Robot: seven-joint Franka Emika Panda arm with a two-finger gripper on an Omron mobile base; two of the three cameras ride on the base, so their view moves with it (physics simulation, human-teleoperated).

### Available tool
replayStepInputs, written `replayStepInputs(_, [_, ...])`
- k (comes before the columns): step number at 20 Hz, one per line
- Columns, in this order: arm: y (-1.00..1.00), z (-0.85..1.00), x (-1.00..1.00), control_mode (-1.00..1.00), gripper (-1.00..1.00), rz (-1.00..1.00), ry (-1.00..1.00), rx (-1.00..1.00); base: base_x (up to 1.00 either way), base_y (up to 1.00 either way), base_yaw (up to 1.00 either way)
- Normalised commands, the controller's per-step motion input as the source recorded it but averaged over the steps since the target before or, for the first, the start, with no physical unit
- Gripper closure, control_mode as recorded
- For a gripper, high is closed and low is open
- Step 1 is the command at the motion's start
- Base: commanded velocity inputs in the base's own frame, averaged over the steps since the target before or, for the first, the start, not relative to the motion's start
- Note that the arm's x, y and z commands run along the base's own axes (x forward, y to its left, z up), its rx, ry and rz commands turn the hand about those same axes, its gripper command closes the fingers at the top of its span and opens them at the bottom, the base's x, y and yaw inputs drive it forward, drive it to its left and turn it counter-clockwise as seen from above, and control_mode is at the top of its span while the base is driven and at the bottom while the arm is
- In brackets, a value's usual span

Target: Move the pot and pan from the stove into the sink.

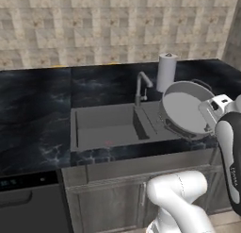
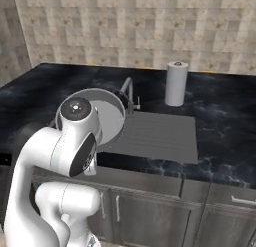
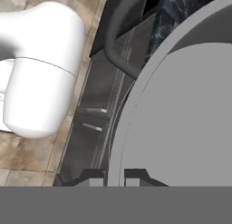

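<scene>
A white robot arm holds the silver-grey pot (image 1: pixel 186 107) aloft over the ribbed drainboard (image 2: pixel 157 136) at the right of the dark sink (image 1: pixel 106 126), the vessel tipped steeply on edge so its pale grey inside faces the cameras. In the hand view the fingers (image 3: pixel 93 177) are closed tight on the pot's thin rim, one tip to each side of the wall, with the pot's broad interior spreading up and to the right. From the left base view the pot hangs just right of the grey curved faucet (image 1: pixel 142 86) and below the white paper towel roll (image 1: pixel 166 71), clear of the black marble worktop (image 1: pixel 35 114). From the right base view the pot sits partly behind the arm's round joint, its rim overlapping the faucet and the drainboard's near left corner. The sink basin lies to the pot's left. Grey cabinet doors (image 2: pixel 150 213) run under the worktop, and a tiled wall (image 2: pixel 130 26) rises behind.
</scene>
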Motion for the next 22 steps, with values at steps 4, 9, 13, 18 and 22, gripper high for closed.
replayStepInputs(4, [0.00,0.00,0.00,1.00,1.00,0.00,0.00,0.00,0.00,0.72,-0.01])
replayStepInputs(9, [0.00,0.00,0.00,1.00,1.00,0.00,0.00,0.00,0.00,0.36,-0.01])
replayStepInputs(13, [0.00,0.00,0.00,1.00,1.00,0.00,0.00,0.00,0.00,0.00,0.00])
replayStepInputs(18, [0.00,0.00,0.00,1.00,1.00,0.00,0.00,0.00,0.12,0.07,-0.02])
replayStepInputs(22, [0.00,0.00,0.00,1.00,1.00,0.00,0.00,0.00,0.39,0.26,-0.05])
